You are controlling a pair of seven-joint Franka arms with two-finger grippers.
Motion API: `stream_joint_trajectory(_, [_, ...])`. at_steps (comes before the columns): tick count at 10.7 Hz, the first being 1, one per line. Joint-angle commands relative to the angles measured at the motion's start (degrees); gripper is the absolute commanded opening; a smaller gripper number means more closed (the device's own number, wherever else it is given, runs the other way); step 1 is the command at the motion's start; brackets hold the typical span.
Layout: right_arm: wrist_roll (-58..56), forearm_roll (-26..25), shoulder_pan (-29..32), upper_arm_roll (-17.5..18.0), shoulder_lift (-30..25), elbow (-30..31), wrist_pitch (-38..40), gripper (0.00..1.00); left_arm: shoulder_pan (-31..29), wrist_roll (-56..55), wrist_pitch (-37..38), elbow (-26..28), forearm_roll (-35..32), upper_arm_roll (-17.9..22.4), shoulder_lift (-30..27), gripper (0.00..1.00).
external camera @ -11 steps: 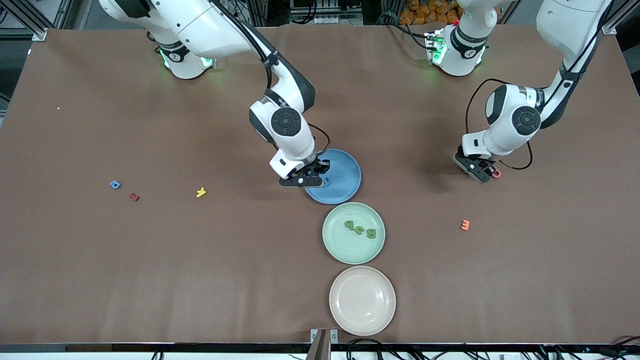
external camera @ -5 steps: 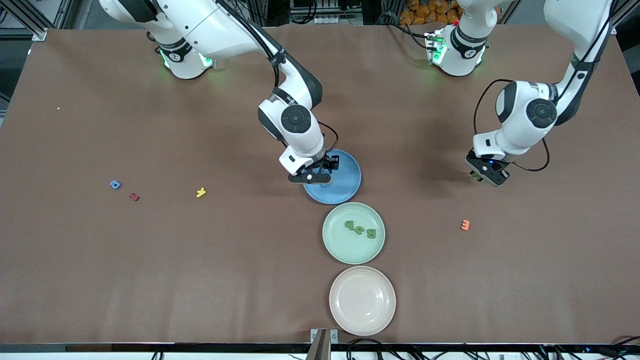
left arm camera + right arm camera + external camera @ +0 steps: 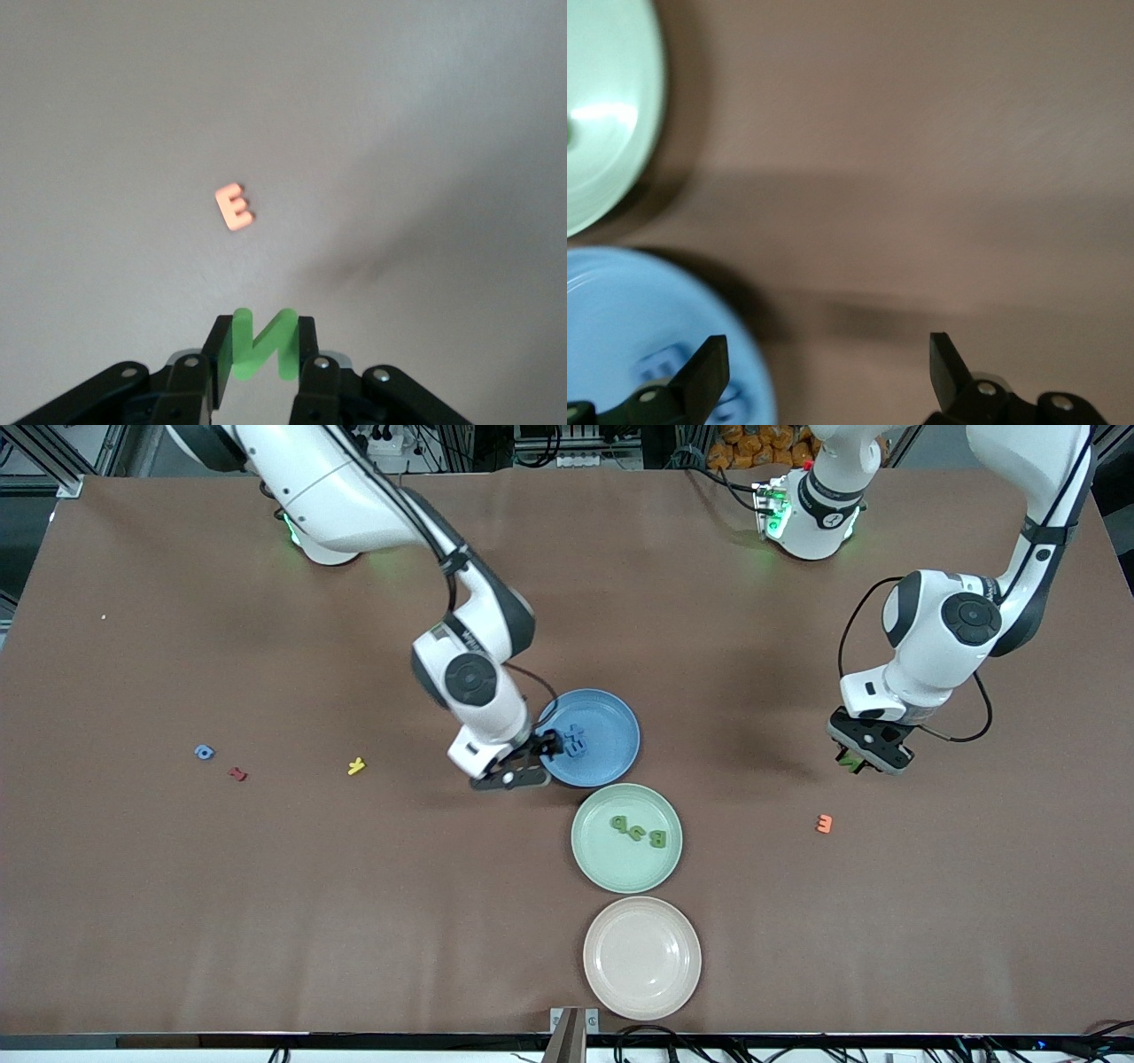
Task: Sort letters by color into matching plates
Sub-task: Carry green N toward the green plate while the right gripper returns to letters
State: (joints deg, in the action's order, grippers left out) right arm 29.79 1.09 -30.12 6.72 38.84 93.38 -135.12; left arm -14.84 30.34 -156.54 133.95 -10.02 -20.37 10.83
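Observation:
My right gripper [image 3: 530,761] hangs open and empty over the blue plate's [image 3: 620,726] edge toward the right arm's end. Blue letters [image 3: 574,740] lie in that plate [image 3: 620,336], one blue letter [image 3: 664,367] showing by my open finger. My left gripper [image 3: 866,756] is shut on a green N [image 3: 263,345], up over bare table toward the left arm's end. Three green letters [image 3: 638,832] lie in the mint green plate [image 3: 602,868]. An orange E [image 3: 824,824] lies on the table; the left wrist view shows this E [image 3: 234,208] ahead of my left gripper [image 3: 263,354].
The pinkish-beige plate [image 3: 642,957] sits nearest the front camera, with nothing in it. A blue letter [image 3: 204,752], a red letter [image 3: 236,773] and a yellow letter [image 3: 356,765] lie on the table toward the right arm's end. The mint plate's rim [image 3: 602,133] shows in the right wrist view.
My right gripper opened over the blue plate and drew back toward the right arm's end, leaving a blue letter in the plate. My left gripper rose with the green N and shifted toward the orange E.

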Motion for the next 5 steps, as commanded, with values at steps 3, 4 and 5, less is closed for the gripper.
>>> stream_joint_trajectory(3, [-24.64,-0.13,12.6,-1.18,-5.51,3.91,4.5,1.0,0.25,-13.71,12.29,-12.11,0.17,-4.84,2.53,0.0])
stream_joint_trajectory(4, [-30.08,-0.13,15.41,-1.18,-7.53,5.75,5.38,1.0,0.34,-15.73,13.61,-14.22,0.35,-5.55,3.23,0.0])
stream_joint_trajectory(5, [-34.92,-0.13,18.22,-1.18,-9.55,7.77,5.48,1.0,0.78,-18.36,13.89,-15.9,1.13,-6.51,4.37,0.0])
